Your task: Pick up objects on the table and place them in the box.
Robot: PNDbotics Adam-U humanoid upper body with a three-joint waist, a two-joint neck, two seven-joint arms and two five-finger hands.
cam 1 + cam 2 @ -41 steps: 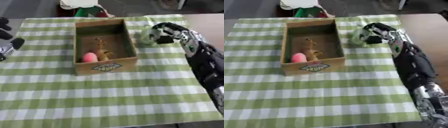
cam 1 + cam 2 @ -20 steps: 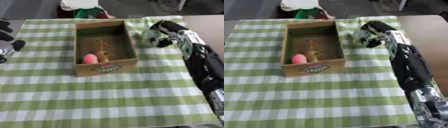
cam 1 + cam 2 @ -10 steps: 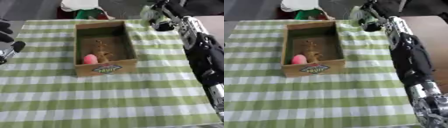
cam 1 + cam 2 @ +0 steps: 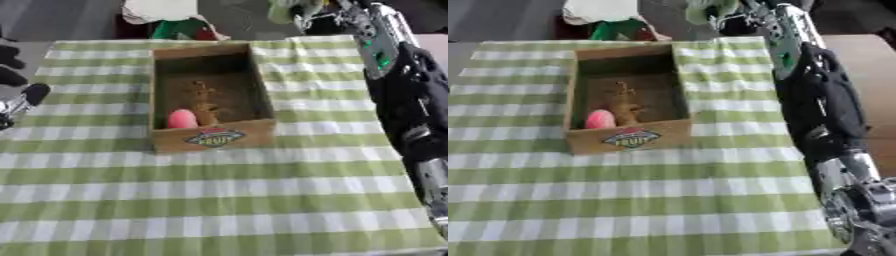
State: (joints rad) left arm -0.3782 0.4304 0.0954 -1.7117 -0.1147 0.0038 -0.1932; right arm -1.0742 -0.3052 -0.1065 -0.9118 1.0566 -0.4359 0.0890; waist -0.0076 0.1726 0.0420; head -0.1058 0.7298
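Green-and-white checked cloth (image 4: pixel 262 200) covers the desk, far right part bare. Mid-desk: wooden box (image 4: pixel 213 137) with a label on its front wall; inside, a pink egg-shaped object (image 4: pixel 182 119) at the front and a tan, blurred item (image 4: pixel 204 102) behind it. Left hand (image 4: pixel 16 75) at the left edge, fingers relaxed, holding nothing. Far side: right hand (image 4: pixel 741 12) raised above the cloth's far edge, fingers curled around a pale green object (image 4: pixel 709 7), right of the box's far end.

Right hand (image 4: pixel 311 12) blurred, cut by top edge above box (image 4: pixel 210 140); grip on green object (image 4: pixel 284 9) unclear. Left hand (image 4: pixel 16 75) cropped.
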